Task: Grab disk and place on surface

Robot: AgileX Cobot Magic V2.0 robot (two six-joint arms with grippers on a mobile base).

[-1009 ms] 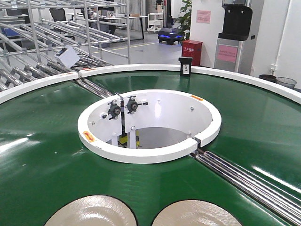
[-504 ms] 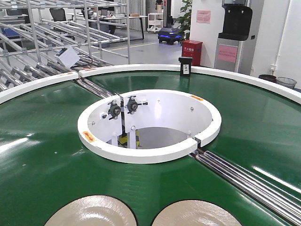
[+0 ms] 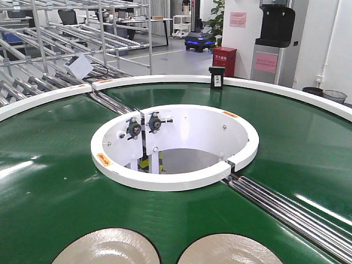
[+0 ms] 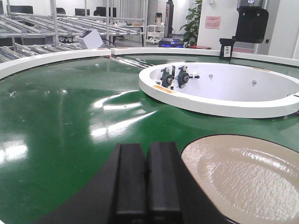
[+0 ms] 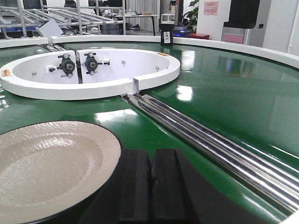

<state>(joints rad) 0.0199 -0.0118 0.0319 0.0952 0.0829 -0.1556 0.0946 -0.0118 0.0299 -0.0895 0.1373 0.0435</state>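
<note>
Green conveyor belt [image 3: 49, 181] is filling the view, curving around a white inner ring [image 3: 176, 181], which is serving as the landmark here. Nothing is visibly shifting. Compared with the views from a second and half a second ago, both disks are sitting at the same spots on the near side of the ring, and no arm is entering the front view. That is suggesting the grab is not yet under way and the whole task is lying ahead.

Going left to right:

- **Left gripper:** The left gripper [image 4: 147, 182] is hovering low over the belt, nearer than the ring and to its left. Its black fingers are pressed together and holding nothing.
- **Left disk:** Just right of it, the left disk [image 3: 107, 248] is lying flat on the belt. It is looking like a shallow beige plate with a dark edge, a raised rim and a glossy, faintly rippled face.
- **Right disk:** The right disk [image 3: 231, 250] is lying beside it, not touching, and looking the same.
- **Right gripper:** The right gripper [image 5: 150, 184] is sitting just right of that disk, its fingers likewise together and empty.
- **Rollers:** Steel rollers [image 3: 286, 212] are running from the ring toward the near right.

The surface meant to receive a disk is not showing in any view.
</note>
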